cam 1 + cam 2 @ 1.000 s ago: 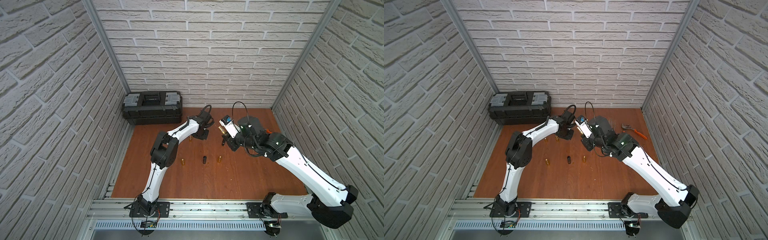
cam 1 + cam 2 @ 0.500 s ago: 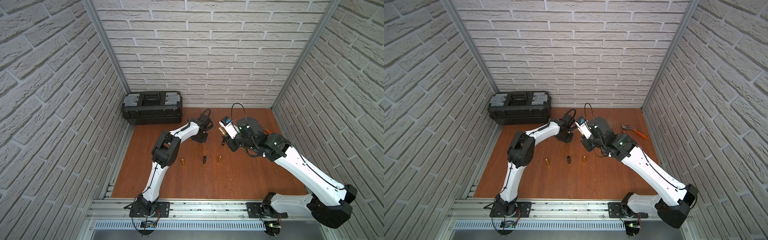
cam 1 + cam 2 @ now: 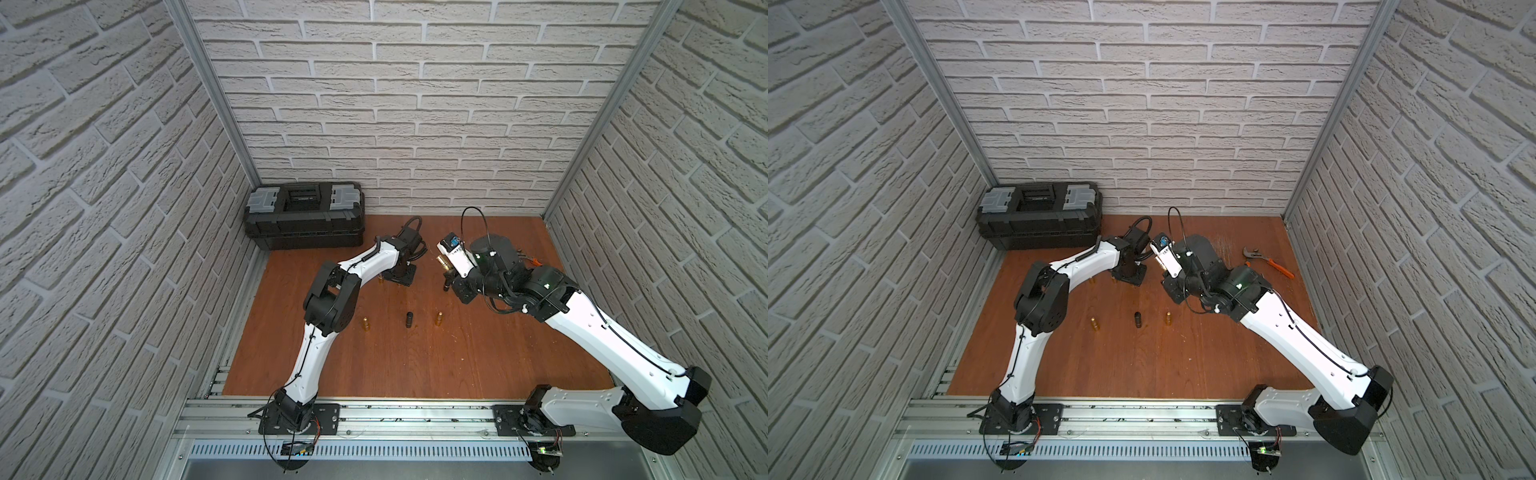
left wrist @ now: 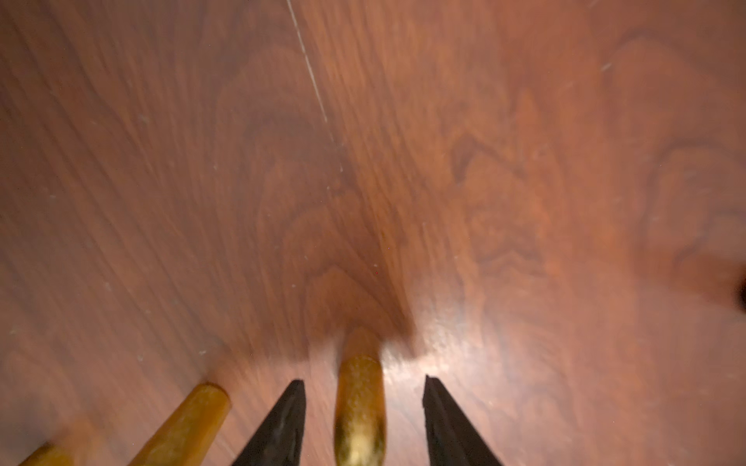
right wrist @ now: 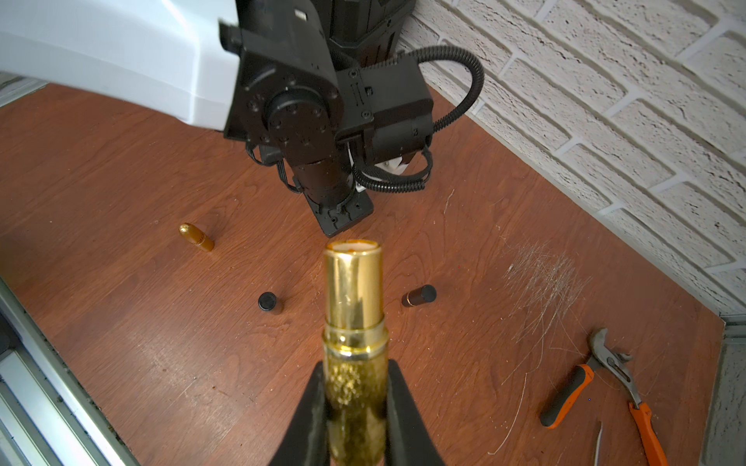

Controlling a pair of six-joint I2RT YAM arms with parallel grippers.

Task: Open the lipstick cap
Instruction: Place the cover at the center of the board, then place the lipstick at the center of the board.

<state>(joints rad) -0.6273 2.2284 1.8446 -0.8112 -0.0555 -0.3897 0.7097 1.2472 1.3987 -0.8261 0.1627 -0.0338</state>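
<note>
- right gripper [image 5: 355, 365] clamps the uncapped lipstick [image 5: 353, 290], a glossy gold cylinder, above the table;
- left gripper [image 4: 362, 381] stands parted around the glittery gold cap [image 4: 359, 407], not touching it;
- scratched wood-grain table [image 5: 121, 169]; white brick walls [image 3: 415, 104]

Robot lab test cell: faux-brick panels [image 3: 415, 104] in alu frame [image 3: 212, 95], wood board [image 3: 415, 365] as bench, arms [image 3: 602, 336] bolted to rail [image 3: 415, 415], toolbox [image 3: 305, 220] & pliers [image 3: 1271, 262] at back
</note>
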